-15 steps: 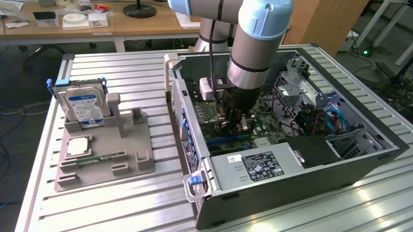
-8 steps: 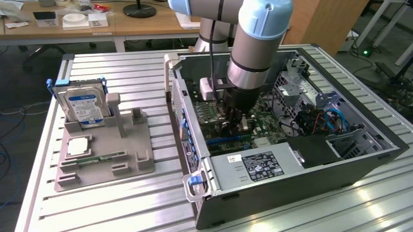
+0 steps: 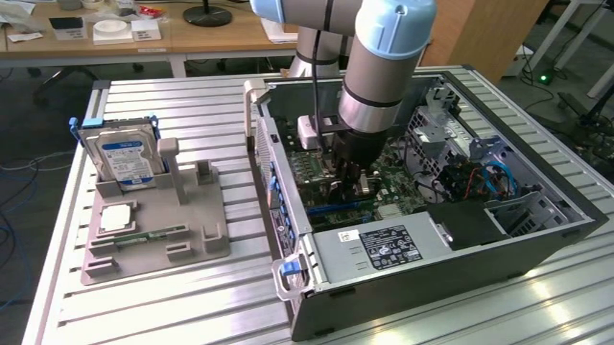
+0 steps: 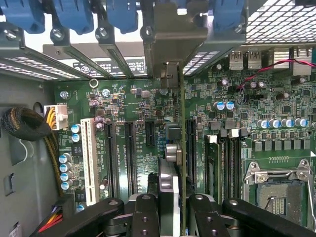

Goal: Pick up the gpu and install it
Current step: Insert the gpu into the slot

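My gripper (image 3: 347,188) is down inside the open computer case (image 3: 537,241), shut on the gpu (image 4: 182,148). In the wrist view the gpu shows edge-on as a thin green-edged card standing upright over the motherboard (image 4: 148,108), between the black expansion slots (image 4: 129,153) and the memory slots (image 4: 217,163). Its silvery metal bracket (image 4: 173,34) sits against the case's rear slot openings, beside the blue clips (image 4: 74,15). The black fingers (image 4: 144,217) press on both faces of the card. In the exterior view the gpu (image 3: 336,192) is a dark shape below the wrist, mostly hidden by the arm.
A grey fixture (image 3: 192,251) on the exterior view's left holds the silver hard drive (image 3: 120,154), a green memory stick (image 3: 149,235) and a square chip (image 3: 115,218). The power supply (image 3: 379,248), coloured cables (image 3: 470,176), the processor socket (image 4: 279,190) and a white slot (image 4: 89,153) surround the gripper.
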Robot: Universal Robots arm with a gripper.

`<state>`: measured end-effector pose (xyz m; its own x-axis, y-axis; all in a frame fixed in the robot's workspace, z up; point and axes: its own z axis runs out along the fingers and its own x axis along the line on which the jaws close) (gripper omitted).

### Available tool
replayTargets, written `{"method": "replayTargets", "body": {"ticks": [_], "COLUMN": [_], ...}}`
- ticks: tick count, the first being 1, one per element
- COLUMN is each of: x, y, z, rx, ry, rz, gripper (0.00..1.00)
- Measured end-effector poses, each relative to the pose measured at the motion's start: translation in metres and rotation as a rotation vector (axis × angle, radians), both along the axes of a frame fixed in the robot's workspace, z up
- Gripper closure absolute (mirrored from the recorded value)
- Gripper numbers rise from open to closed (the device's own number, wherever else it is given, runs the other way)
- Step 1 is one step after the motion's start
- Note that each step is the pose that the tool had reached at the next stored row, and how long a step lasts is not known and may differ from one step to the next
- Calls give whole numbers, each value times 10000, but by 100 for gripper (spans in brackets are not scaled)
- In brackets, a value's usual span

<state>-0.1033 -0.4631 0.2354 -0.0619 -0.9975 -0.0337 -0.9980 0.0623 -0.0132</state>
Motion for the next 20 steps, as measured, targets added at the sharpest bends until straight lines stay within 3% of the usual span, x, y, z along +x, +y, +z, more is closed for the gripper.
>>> {"method": "replayTargets", "body": {"ticks": [5, 20], "x": [0, 1], "y": [-1, 12], "z": [1, -7], "rx": [-156, -156], "ry": [1, 0], "rz": [-7, -8], "gripper": [72, 72]}}
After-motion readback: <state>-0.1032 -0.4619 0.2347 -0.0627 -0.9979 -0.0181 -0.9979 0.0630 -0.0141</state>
